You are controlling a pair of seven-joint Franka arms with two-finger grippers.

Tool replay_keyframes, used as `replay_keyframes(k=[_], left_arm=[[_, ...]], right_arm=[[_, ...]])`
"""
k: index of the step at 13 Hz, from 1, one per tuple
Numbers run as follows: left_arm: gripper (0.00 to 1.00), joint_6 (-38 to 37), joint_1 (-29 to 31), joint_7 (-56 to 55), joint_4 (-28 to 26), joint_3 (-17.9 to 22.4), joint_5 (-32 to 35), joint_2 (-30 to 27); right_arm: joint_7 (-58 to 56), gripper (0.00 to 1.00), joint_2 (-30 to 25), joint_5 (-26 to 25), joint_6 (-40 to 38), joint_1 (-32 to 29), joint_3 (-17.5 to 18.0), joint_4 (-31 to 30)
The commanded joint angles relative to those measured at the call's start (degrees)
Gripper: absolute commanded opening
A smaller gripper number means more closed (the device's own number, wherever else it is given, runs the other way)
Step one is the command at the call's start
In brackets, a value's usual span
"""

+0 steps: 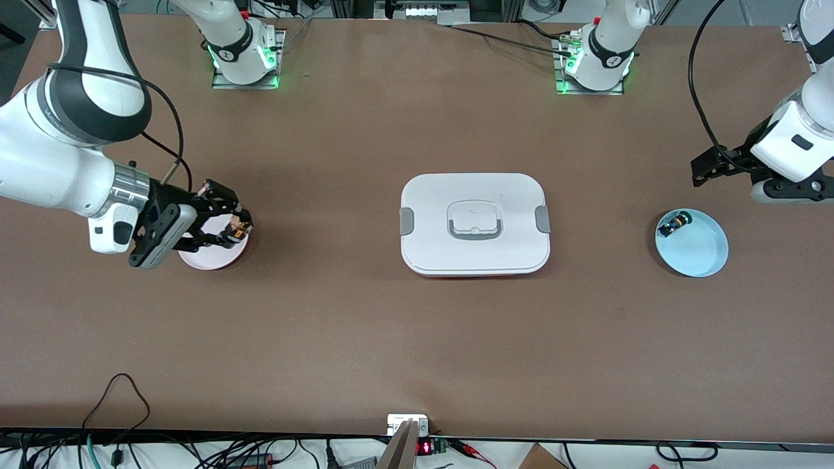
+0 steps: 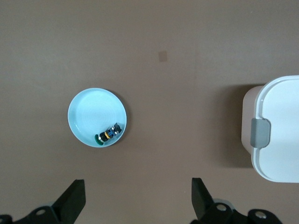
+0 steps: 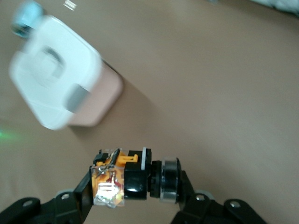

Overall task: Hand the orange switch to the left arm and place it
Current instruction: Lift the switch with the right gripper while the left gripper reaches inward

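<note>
Right gripper [image 1: 236,227], at middle left of the front view over a pink plate [image 1: 202,259], clamps the orange switch [image 3: 126,179]. White box [image 1: 474,223] blocks centre. Left gripper [image 2: 135,196] waits wide open near the blue plate [image 1: 700,254], probably to receive.

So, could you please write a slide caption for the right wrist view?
Right gripper shut on the orange switch, the white box ahead on the brown table.
</note>
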Motion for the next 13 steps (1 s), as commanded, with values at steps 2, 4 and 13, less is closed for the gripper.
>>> replay_keyframes(k=[2, 4, 13], left_arm=[[1.00, -4.18, 0.75, -0.19, 0.71, -0.21, -1.17, 0.69], [1.00, -7.35, 0.75, 0.07, 0.79, -0.21, -7.20, 1.57], [1.00, -12.38, 2.95, -0.27, -0.17, -0.38, -56.85, 11.23]], right_arm=[[-11.56, 0.08, -0.73, 12.71, -0.34, 2.20, 0.80, -0.01], [-17.36, 0.08, -0.64, 20.01, -0.25, 4.48, 0.80, -0.01], [-43.63, 0.08, 3.39, 49.62, -0.69, 18.01, 0.80, -0.45]])
